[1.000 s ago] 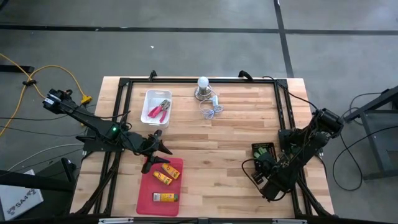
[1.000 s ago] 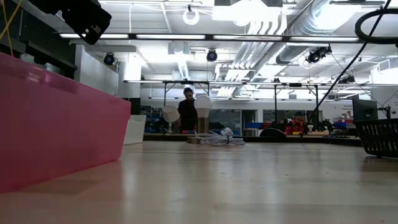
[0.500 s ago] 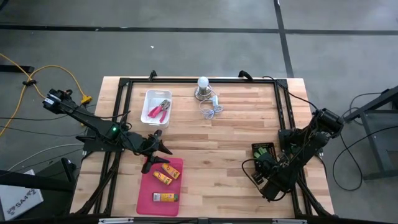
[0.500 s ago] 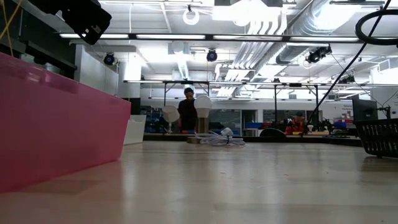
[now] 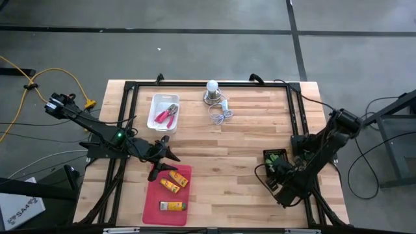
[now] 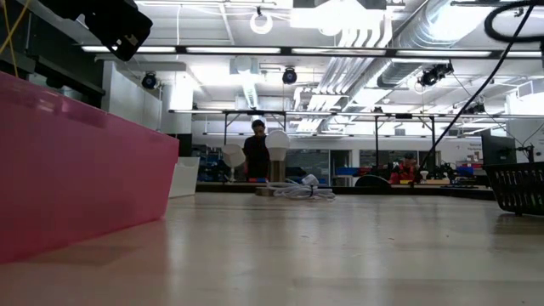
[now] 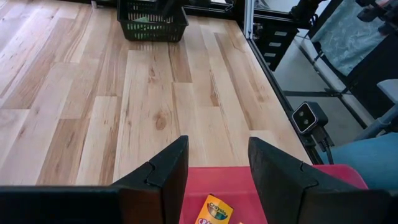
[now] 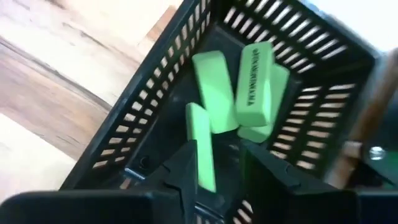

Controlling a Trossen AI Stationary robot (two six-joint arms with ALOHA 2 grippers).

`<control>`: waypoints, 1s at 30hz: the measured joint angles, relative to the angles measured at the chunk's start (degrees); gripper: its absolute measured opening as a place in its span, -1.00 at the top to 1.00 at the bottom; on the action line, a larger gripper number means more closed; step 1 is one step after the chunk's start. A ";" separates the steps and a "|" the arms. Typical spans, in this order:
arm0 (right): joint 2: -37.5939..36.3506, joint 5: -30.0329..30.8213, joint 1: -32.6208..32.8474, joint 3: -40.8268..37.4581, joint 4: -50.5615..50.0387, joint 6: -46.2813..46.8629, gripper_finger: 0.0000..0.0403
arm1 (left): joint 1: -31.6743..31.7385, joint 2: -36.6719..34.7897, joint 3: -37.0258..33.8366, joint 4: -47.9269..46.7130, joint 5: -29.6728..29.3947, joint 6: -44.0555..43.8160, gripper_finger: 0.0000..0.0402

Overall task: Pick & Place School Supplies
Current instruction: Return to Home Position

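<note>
over bin, right pincer: slight shift

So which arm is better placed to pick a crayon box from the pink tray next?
Left, likely: the left gripper hangs open over the pink tray's edge, a crayon box just below; the right gripper is across the table at the black bin.

A white bulb is standing near the table's far edge, its coiled cord lying beside it. A person is standing far behind.
</note>
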 joint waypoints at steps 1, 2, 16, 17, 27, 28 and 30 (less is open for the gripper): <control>-1.34 0.05 0.01 0.00 -0.87 0.06 0.47 | 0.01 0.00 0.00 0.00 0.00 0.00 0.20; -2.85 0.34 0.01 0.00 -1.57 0.10 0.48 | 0.02 0.00 0.00 0.02 0.00 0.00 0.20; -15.29 10.59 -0.01 0.02 -2.89 -1.26 0.50 | 0.02 0.00 0.00 0.02 0.00 0.00 0.20; -15.53 10.87 -0.01 0.02 -2.83 -1.26 0.50 | 0.00 0.00 0.00 0.00 0.00 0.00 0.20; -15.79 10.76 0.01 0.02 3.03 -1.28 0.50 | 0.02 -0.01 0.00 0.00 0.00 0.00 0.20; -15.79 10.45 0.01 0.02 2.99 -1.22 0.50 | 0.01 0.00 0.00 0.00 0.00 -0.05 0.20; -15.79 10.40 0.01 0.02 3.98 0.07 0.50 | 0.02 0.00 0.00 0.00 0.00 -1.41 0.20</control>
